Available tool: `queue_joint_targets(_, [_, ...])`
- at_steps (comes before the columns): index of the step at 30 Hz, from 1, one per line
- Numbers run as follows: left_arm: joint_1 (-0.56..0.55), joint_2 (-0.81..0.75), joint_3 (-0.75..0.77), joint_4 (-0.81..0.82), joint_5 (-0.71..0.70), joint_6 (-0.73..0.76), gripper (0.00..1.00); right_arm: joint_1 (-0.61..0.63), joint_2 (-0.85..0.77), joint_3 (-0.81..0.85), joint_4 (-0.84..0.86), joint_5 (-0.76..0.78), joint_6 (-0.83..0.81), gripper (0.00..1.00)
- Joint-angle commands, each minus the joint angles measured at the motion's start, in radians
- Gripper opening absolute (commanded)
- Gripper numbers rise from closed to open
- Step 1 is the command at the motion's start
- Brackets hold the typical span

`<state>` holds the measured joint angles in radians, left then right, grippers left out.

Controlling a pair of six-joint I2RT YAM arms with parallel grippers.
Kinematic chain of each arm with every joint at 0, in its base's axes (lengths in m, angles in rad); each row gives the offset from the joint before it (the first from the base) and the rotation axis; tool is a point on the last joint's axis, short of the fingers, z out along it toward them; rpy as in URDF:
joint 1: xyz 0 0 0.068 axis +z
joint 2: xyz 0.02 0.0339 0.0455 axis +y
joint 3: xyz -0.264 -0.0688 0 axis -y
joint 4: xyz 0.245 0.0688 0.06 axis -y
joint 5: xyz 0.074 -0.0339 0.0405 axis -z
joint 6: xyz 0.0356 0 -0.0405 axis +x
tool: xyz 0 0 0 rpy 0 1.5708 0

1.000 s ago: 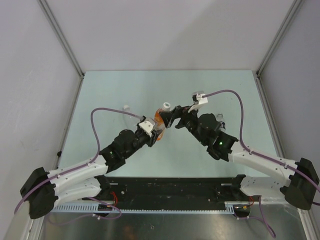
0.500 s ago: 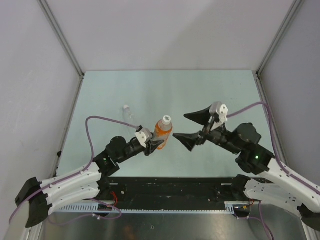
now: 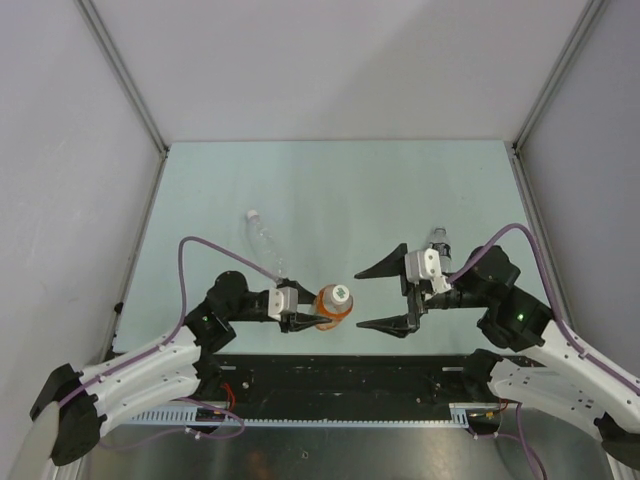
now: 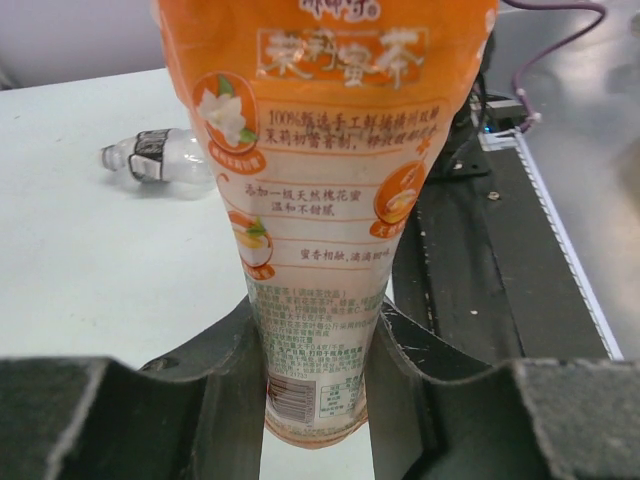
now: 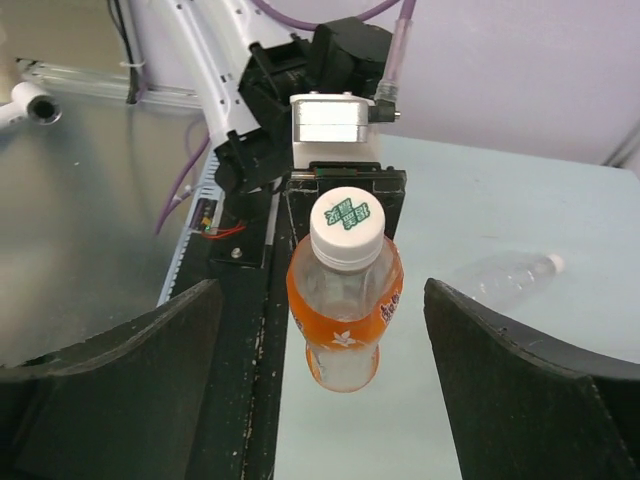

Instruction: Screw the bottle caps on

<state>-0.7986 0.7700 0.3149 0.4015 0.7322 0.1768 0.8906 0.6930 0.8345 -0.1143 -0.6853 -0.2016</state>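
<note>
At the near edge of the worktop (image 3: 330,190), above its border with the black rail (image 3: 350,372), my left tool (image 3: 310,318) is clamped on the lower body of the orange bottle (image 3: 333,303). A white cap (image 3: 341,295) sits on the bottle's neck. My right tool (image 3: 361,300) stands spread wide just right of it, with a gap on either side. A clear bottle (image 3: 266,237) lies farther back on the left.

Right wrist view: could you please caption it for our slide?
Open right gripper faces the capped orange bottle held by the left gripper; a clear bottle lies behind.
</note>
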Motion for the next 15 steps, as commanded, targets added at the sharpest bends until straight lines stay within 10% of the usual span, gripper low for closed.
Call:
queue_joint_targets(1, [0.007,0.007,0.007,-0.002,0.114,0.046,0.00,-0.005,0.039,0.018,0.061,-0.081,0.002,0.85])
queue_joint_targets(15, [0.006,0.038,0.024,-0.018,0.101,0.050,0.00,-0.001,0.126,0.018,0.228,-0.162,0.100,0.68])
